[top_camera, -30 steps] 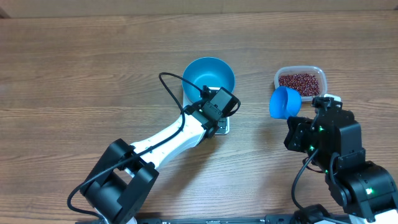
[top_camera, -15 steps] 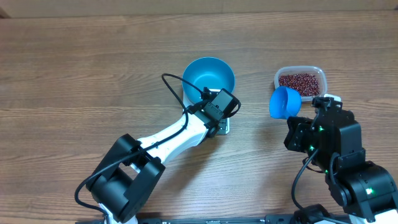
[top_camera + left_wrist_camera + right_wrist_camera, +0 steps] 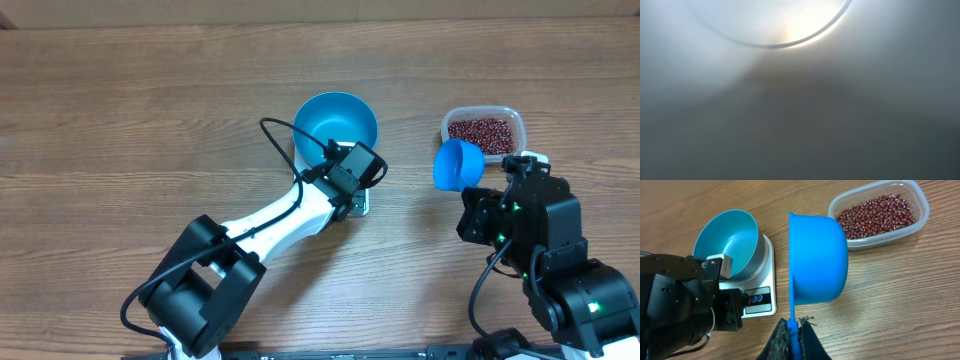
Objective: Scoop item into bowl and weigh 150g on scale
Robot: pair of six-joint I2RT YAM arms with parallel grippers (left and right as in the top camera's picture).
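Ahead of the right gripper [image 3: 792, 331], pressed tight on the thin handle of a small blue plastic scoop [image 3: 817, 260]: cup tipped on its side, looks empty from above. Just beyond the scoop and off to that gripper's right, many small dark red-brown beans [image 3: 875, 217] lying in a clear rounded-rectangular plastic tub [image 3: 880, 239], none taken out by the look of it. To that gripper's left, round deep bright-blue bowl [image 3: 715, 235] sitting on the small flat white kitchen scale [image 3: 766, 280], bare inside, not one bean. Judging from this: set-up done, bowl on scale; scooping, pouring and weighing to the target all left to do.

Down at the scale's button edge, just on the near side of the bowl, left gripper [image 3: 737, 305]: fingers closed together, nothing visibly held; cannot tell whether touching a button. Its own camera blurred grey, no help. Display unreadable.

Around: bare wooden table [image 3: 120, 100]; black cable [image 3: 280, 130] looping from the left arm close by the bowl's rim. Likely hindrance: left wrist and cable crowding the bowl's near side and covering the display from above. Path from tub to bowl, past the scoop, otherwise seemingly open.
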